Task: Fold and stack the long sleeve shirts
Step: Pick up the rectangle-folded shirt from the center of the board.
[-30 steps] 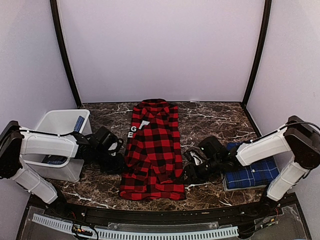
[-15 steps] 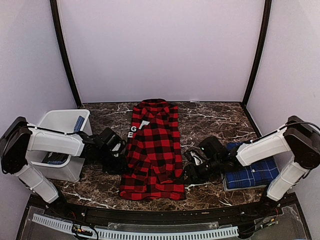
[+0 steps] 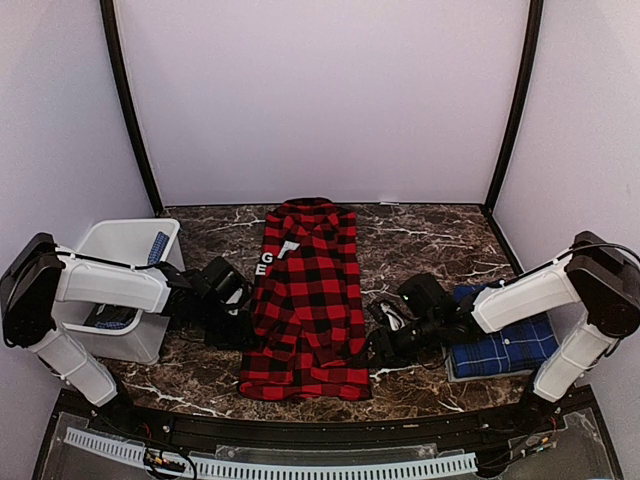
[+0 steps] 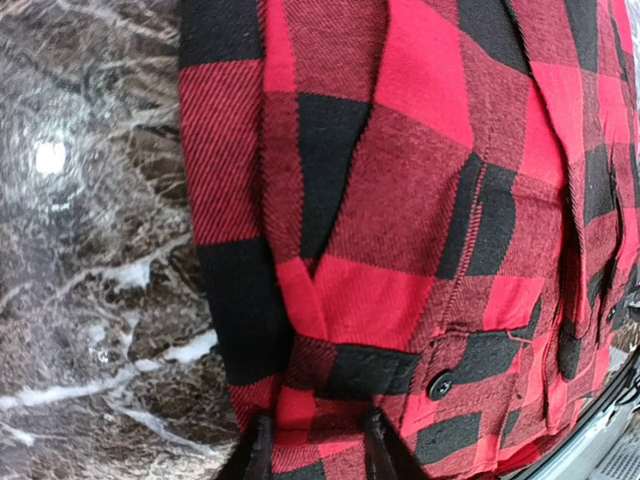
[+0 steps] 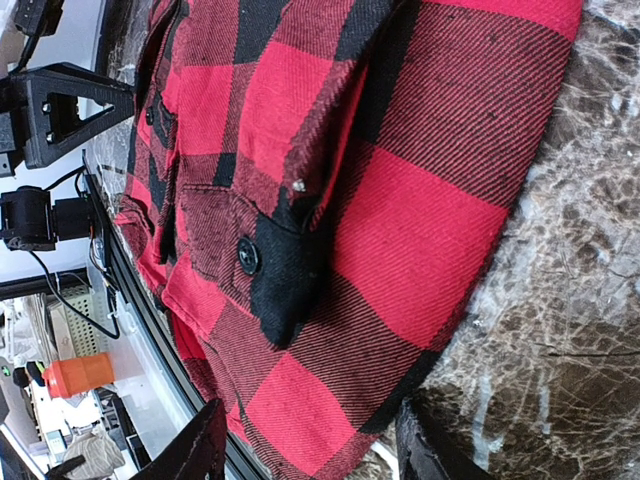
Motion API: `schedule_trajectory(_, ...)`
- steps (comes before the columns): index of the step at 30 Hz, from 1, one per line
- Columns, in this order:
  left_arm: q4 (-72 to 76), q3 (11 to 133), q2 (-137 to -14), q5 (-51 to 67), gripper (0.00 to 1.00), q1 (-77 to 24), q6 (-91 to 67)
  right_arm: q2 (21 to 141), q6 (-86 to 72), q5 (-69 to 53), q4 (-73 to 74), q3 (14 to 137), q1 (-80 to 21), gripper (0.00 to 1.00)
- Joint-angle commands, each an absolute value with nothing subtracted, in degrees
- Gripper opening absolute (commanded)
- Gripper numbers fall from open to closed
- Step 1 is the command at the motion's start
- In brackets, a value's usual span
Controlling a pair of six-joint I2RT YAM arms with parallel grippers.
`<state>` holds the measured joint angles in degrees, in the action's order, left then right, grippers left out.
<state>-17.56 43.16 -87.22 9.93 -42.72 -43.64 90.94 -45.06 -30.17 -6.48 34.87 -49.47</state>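
Red-and-black shirt [image 3: 308,300] lies lengthwise at desk [image 3: 420,235] centre; blue plaid shirt [image 3: 512,345] sits folded at right. Left tool [image 4: 318,452] narrow over left edge, grip unclear. Right tool [image 5: 310,450] open at right edge. Both 2 should pinch all layers, lift evenly, fold hem towards collar.

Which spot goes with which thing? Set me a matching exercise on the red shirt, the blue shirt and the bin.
Things:
1. red shirt
2. blue shirt
3. bin

Places, seen from the top camera:
A. left side
B. middle, laid out long
C. right side, folded

Pairs: 1-B, 2-C, 3-A
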Motion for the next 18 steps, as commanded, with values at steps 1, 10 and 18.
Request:
schedule_trajectory(1,-19.2,44.66,-86.96,10.29,0.24,-43.22,-43.26,91.84,-45.26,-29.79,-6.33,33.84,-49.15,0.55)
schedule_trajectory(10,-19.54,45.39,-85.53,12.38,0.0,-43.59,-44.21,91.74,-45.29,-29.84,-6.5,33.59,-49.2,0.55)
schedule_trajectory(18,-21.26,43.33,-83.28,14.49,0.0,-43.65,-44.6,91.59,-45.18,-29.88,-6.18,33.52,-49.22,0.54)
